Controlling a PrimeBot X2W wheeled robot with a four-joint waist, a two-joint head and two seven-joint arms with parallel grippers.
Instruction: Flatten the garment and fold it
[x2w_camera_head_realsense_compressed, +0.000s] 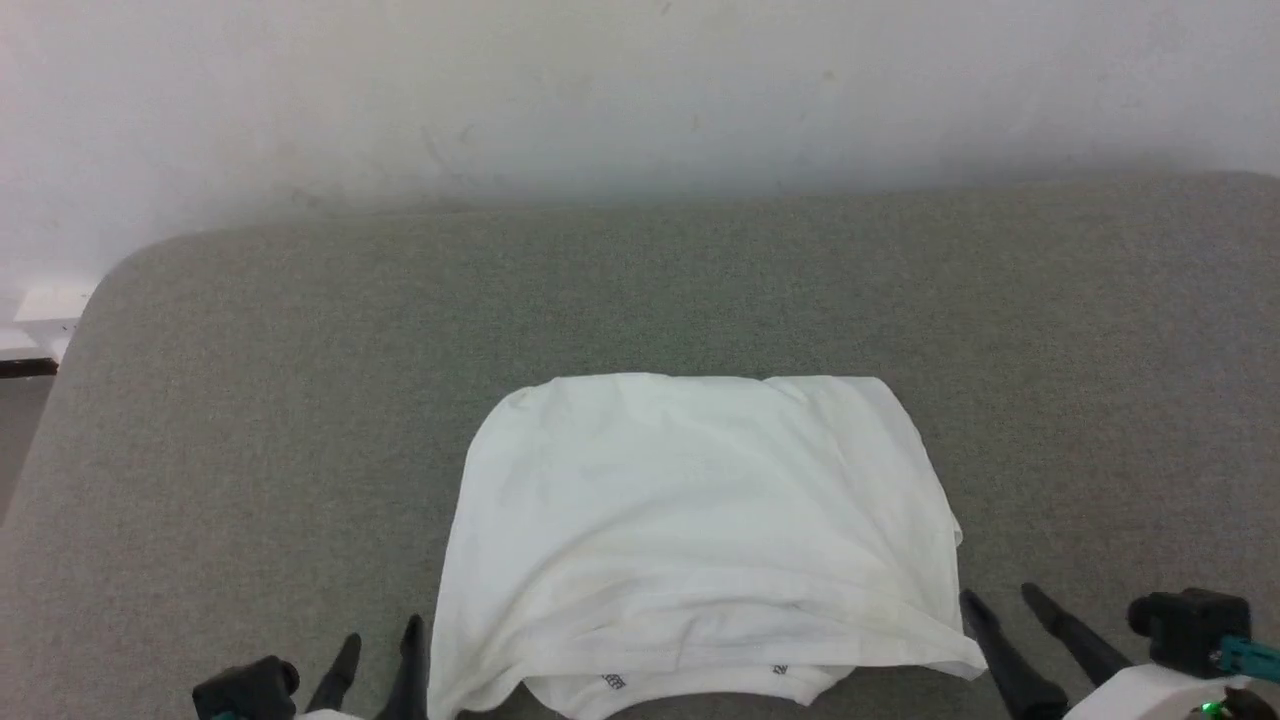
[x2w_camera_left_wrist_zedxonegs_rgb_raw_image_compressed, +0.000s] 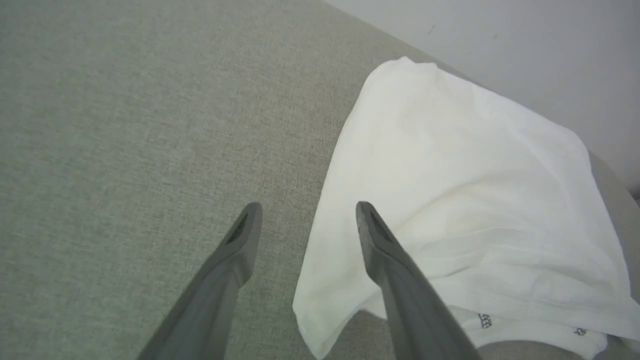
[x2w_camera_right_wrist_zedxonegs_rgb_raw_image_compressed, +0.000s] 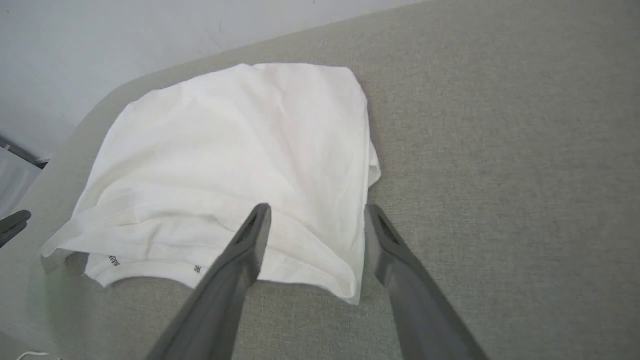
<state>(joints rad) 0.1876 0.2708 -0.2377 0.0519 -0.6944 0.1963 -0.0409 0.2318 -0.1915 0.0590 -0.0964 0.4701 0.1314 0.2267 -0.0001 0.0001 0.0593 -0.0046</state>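
— On the near middle of the grey surface (x2w_camera_head_realsense_compressed: 300, 400), what lies there?
— The garment (x2w_camera_head_realsense_compressed: 700, 500): white, folded into a rough rectangle, with soft creases toward its near edge. An under layer peeks out along that edge and bears small dark marks (x2w_camera_head_realsense_compressed: 610, 682).
— And the left gripper (x2w_camera_head_realsense_compressed: 380, 645)?
— Just beside the garment's near-left corner, spread wide, with nothing between its fingers. In its wrist view one finger (x2w_camera_left_wrist_zedxonegs_rgb_raw_image_compressed: 395, 270) crosses in front of the cloth's edge; whether it touches, I cannot tell.
— The right gripper (x2w_camera_head_realsense_compressed: 1000, 598)?
— Just beside the near-right corner, likewise spread and empty. From its wrist view, that corner of the cloth shows between the two fingers.
— Behind it all?
— A pale wall (x2w_camera_head_realsense_compressed: 600, 100) rises past the surface's far edge.
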